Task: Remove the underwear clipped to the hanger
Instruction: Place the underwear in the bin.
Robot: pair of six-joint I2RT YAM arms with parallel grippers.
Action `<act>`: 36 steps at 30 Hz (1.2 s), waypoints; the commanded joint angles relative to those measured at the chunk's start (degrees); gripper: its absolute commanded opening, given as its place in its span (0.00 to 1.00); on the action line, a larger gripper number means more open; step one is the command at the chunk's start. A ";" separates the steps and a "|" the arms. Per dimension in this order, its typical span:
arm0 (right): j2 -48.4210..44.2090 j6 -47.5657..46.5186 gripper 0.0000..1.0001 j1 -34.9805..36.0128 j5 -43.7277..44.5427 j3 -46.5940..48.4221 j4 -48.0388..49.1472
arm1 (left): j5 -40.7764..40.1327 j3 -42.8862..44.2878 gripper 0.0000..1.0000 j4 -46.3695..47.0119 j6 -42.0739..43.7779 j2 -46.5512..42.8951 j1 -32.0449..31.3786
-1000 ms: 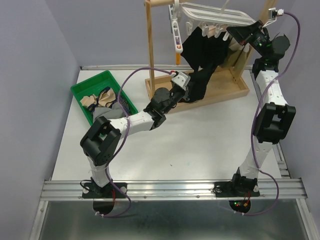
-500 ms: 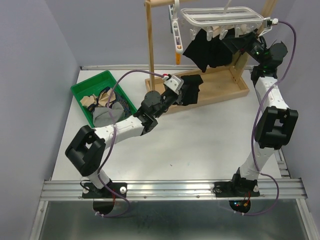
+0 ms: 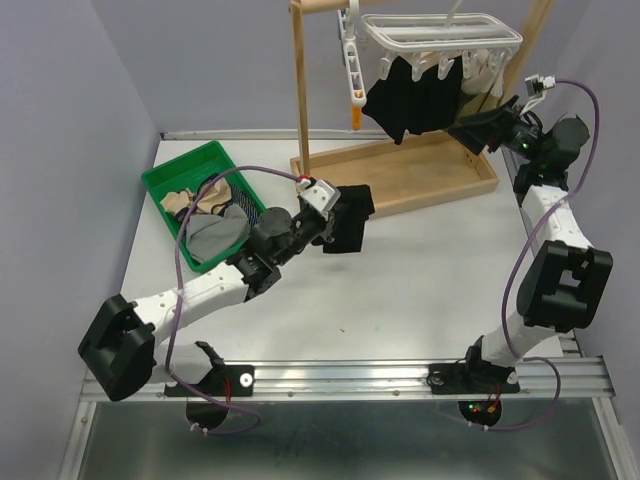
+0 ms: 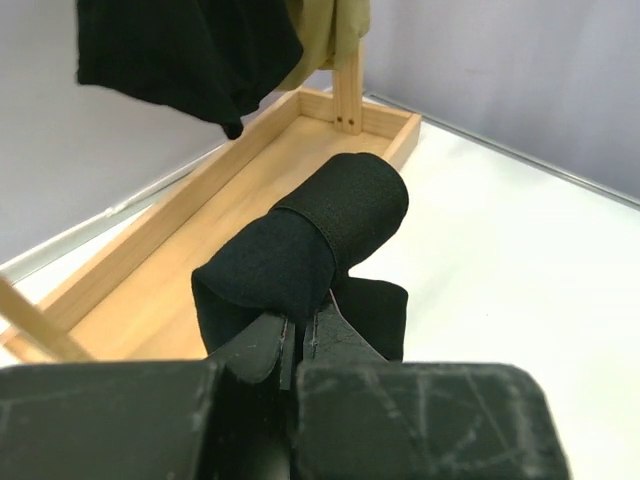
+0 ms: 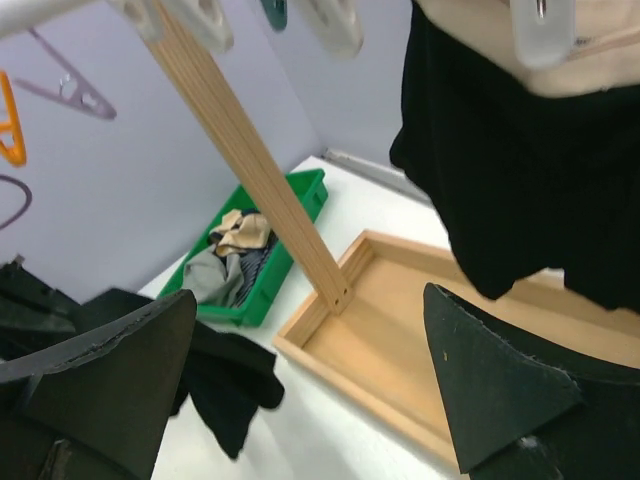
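Left jaws clenched on the black underwear, we hang near the green basket, on its right, left arm nearer; far right of it, our right jaws gape empty.

Wooden post, hanging underwear crowd tray; table front open.
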 commanded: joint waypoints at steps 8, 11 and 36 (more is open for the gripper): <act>-10.40 -32.38 1.00 -2.57 0.05 -12.01 -32.54 | -8.85 -3.11 0.00 -8.78 0.31 -14.93 3.21; -13.30 -35.39 1.00 -3.01 5.60 -17.19 -36.58 | -8.76 -3.20 0.00 -10.46 -2.32 -16.95 7.15; -24.64 -39.35 1.00 -3.98 11.23 -26.70 -48.80 | 0.20 4.27 0.00 -17.23 -25.35 -17.58 42.31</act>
